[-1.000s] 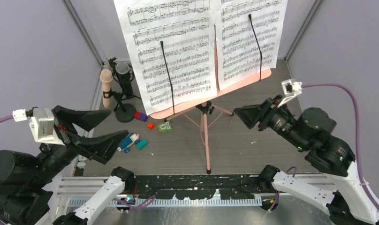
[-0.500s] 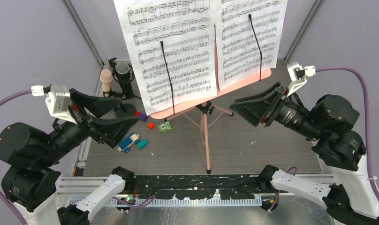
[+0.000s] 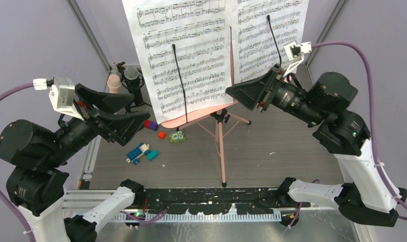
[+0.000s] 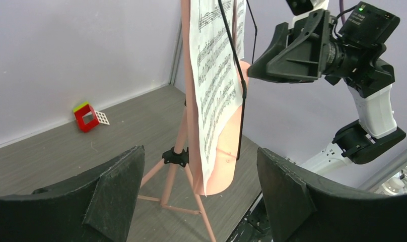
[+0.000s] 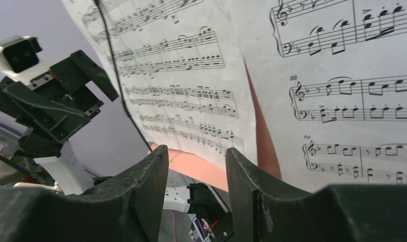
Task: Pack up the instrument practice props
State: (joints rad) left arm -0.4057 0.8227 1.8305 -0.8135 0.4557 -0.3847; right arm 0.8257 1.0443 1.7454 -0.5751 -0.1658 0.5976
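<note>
Bright, even, diffuse light, shadows soft and faint, top view sharp, wrist views wide-angle, nearby left gripper (image 4: pixel 199 151) fingers slightly soft.

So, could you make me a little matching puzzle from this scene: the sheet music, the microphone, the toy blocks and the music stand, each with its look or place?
1 sheet-music pages
2 microphone
3 toy blocks
4 music stand

a pink, on three legs
b scattered on the floor
c white, printed with notes
d beige-pink, far left corner

Pairs: 1-c, 2-d, 3-b, 4-a
</note>
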